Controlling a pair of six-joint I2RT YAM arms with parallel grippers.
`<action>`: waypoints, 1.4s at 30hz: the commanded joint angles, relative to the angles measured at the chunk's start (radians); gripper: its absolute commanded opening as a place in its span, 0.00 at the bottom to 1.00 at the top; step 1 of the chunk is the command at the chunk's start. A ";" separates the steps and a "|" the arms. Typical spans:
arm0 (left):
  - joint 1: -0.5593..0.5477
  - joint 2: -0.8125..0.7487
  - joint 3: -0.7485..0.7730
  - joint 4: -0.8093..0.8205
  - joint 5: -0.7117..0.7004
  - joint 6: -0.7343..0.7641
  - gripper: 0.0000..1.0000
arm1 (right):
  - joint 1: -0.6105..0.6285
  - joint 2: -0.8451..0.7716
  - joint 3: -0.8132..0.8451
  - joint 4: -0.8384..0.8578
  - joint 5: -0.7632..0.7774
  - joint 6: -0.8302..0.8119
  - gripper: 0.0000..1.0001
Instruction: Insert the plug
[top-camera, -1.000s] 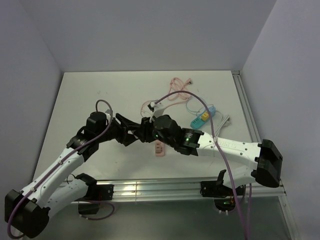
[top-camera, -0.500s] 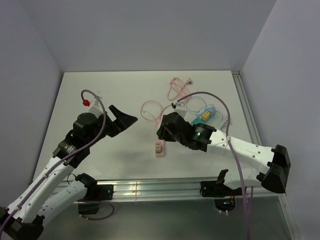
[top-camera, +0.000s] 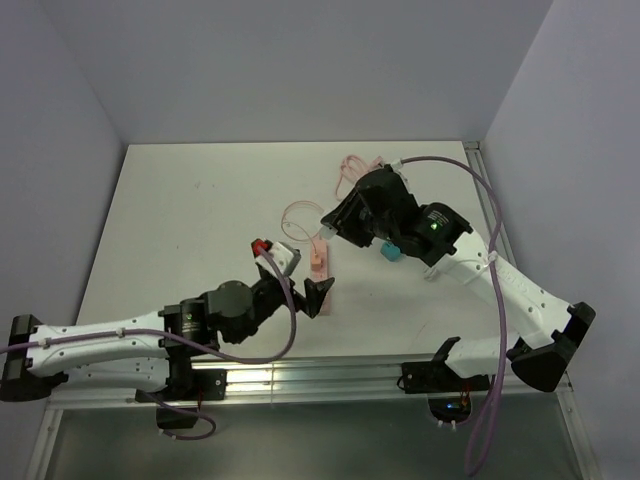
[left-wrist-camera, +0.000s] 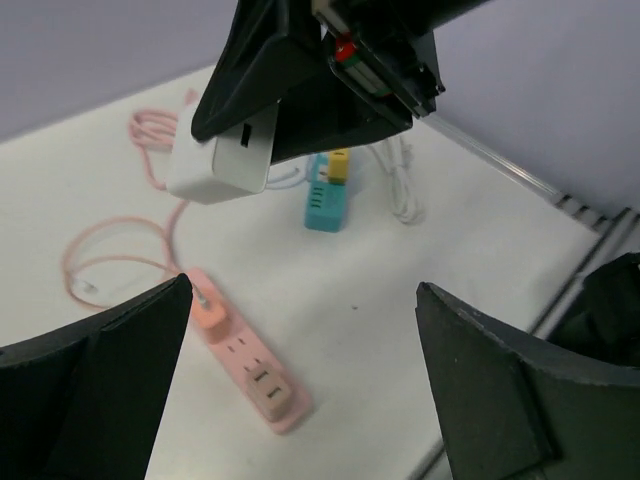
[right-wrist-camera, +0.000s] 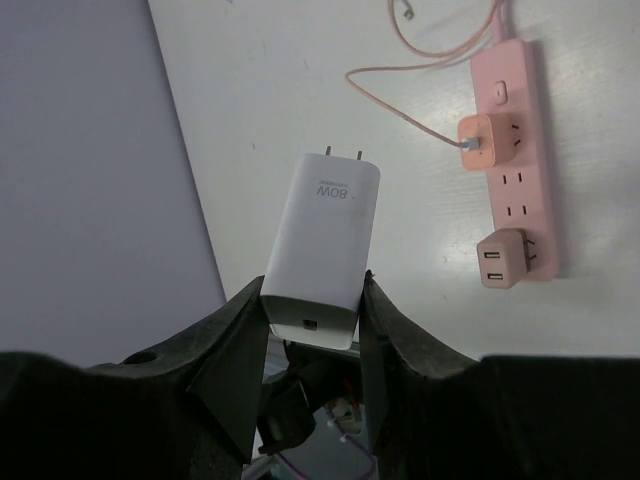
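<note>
My right gripper (top-camera: 328, 229) is shut on a white charger plug (right-wrist-camera: 322, 245) and holds it in the air, prongs pointing away from the wrist. The plug also shows in the left wrist view (left-wrist-camera: 220, 165). A pink power strip (top-camera: 319, 263) lies on the table just below and near the plug. It carries an orange-pink plug (right-wrist-camera: 478, 140) and a pink USB adapter (right-wrist-camera: 503, 258), with free sockets between them. My left gripper (top-camera: 300, 282) is open and empty, high above the strip's near end (left-wrist-camera: 245, 365).
A blue power strip (top-camera: 390, 250) with a yellow plug (left-wrist-camera: 340, 165) and a white cable (left-wrist-camera: 400, 190) lies right of the pink strip. Pink cable loops (top-camera: 298, 215) lie behind it. The table's metal rail (top-camera: 330, 378) runs along the near edge.
My left arm has risen and swung right, bringing its open gripper above the pink strip. My right gripper has lifted the white plug up and away towards the far side.
</note>
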 joint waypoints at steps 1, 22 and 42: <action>-0.083 0.043 -0.030 0.280 -0.237 0.375 0.99 | -0.021 -0.018 0.011 -0.005 -0.073 0.065 0.00; -0.039 0.203 -0.128 0.641 -0.196 0.737 0.61 | -0.009 -0.051 -0.039 0.038 -0.151 0.096 0.00; 0.062 0.216 -0.050 0.418 -0.082 0.570 0.01 | 0.043 -0.025 -0.022 0.136 -0.169 0.055 0.08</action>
